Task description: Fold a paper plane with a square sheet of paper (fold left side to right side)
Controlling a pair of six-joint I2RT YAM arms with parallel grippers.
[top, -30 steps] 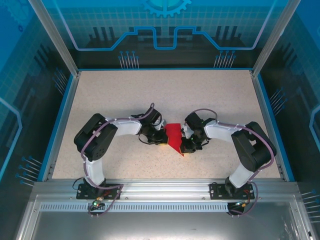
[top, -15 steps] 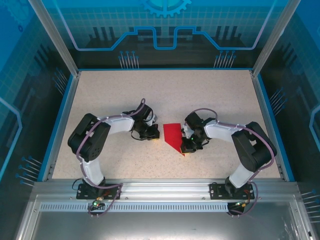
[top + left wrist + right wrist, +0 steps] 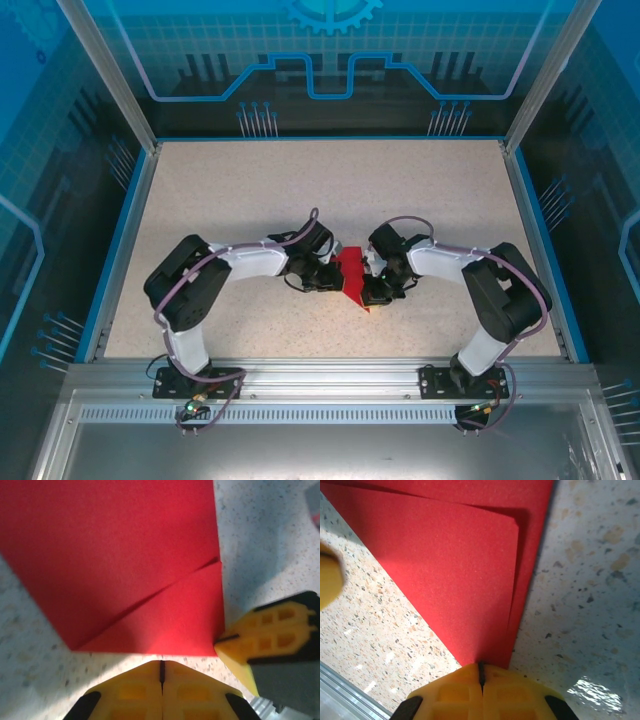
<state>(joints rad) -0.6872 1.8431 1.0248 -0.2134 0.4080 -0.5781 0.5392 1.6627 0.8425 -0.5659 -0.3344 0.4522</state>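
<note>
Thin bright red creased paper sheet [image 3: 349, 272] lies between my left gripper [image 3: 161, 677] and right gripper [image 3: 480, 677] — both pinched closed — and I fear a sideways drag could skew its crease.

I have the top external camera high above and behind the arm bases, looking steeply down on the whole speckled table [image 3: 250, 190], so the folded red sheet of paper [image 3: 349, 270] sits small at mid-table. Each wrist camera peers past its own yellow fingertips, left gripper [image 3: 161, 666] and right gripper [image 3: 480, 667], very close to the tabletop from opposite sides. All three views share that sheet, and the left wrist view also catches the right gripper's tip.
</note>
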